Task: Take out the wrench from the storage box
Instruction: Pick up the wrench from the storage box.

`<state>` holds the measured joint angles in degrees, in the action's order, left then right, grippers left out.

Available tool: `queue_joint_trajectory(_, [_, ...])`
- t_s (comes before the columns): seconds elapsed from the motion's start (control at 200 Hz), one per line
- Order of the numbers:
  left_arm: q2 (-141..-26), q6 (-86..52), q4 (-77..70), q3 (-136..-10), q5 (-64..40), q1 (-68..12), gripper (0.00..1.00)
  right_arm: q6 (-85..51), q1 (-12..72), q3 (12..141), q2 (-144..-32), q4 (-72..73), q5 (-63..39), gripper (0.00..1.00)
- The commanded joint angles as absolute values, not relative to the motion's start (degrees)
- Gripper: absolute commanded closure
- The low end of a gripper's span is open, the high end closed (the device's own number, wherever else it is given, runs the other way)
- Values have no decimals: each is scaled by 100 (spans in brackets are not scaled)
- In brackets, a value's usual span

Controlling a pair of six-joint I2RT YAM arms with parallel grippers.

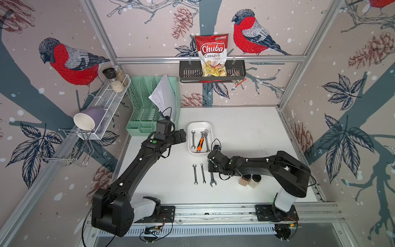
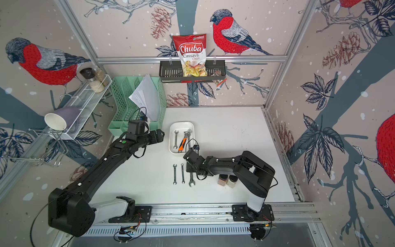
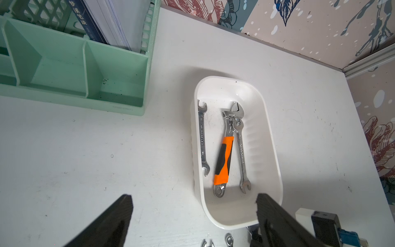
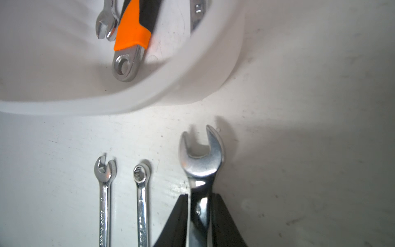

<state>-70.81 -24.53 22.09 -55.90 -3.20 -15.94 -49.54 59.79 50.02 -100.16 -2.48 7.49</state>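
Note:
The storage box (image 1: 199,124) (image 3: 274,136), a shallow white tub, sits mid-table. Inside lie an orange-handled adjustable wrench (image 1: 201,142) (image 3: 223,158) and two plain steel wrenches (image 3: 202,136) (image 3: 241,154). In front of the box, three wrenches lie side by side on the table: two slim ones (image 1: 195,174) (image 1: 202,173) and a large wrench (image 1: 212,180) (image 4: 201,158). My right gripper (image 4: 199,195) is opening around the large wrench's shank, low at the table. My left gripper (image 3: 192,195) (image 1: 180,135) hovers open beside the box's left side, holding nothing.
A mint-green file organizer (image 1: 152,107) with papers stands behind the left arm. Two spice jars (image 1: 250,179) stand close under the right arm. A black wall basket (image 1: 211,71) holds a chips bag. A wire shelf (image 1: 106,107) with a cup hangs on the left wall.

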Motion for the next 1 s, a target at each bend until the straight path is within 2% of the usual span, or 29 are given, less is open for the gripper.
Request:
queue_joint_trajectory(0.0, [-7045,-2406,2127,-5603,-299,-1592,6,-5021,6011,4976,-10022,-1009,768,73])
queue_joint_trajectory(0.19, [-7029,-2406,2127,-5599,-299,-1596,6,-4969,6010,5053,-9897,-1101,774,73])
queue_joint_trajectory(0.37, [-7027,-2401,2122,-5587,-196,-1599,6,-4719,6005,5350,-9283,-1391,881,72])
queue_joint_trajectory(0.565, [-7214,-2493,2029,-5596,-168,-1563,5,-4299,5611,5987,-9036,-1705,882,71])
queue_joint_trajectory(0.735, [-7609,-2502,2118,-5886,-449,-1463,5,-3551,4987,7077,-9672,-1944,548,71])
queue_joint_trajectory(0.99, [-7884,-2441,2103,-5965,-519,-1276,6,-2411,4571,9493,-11593,-3050,507,71])
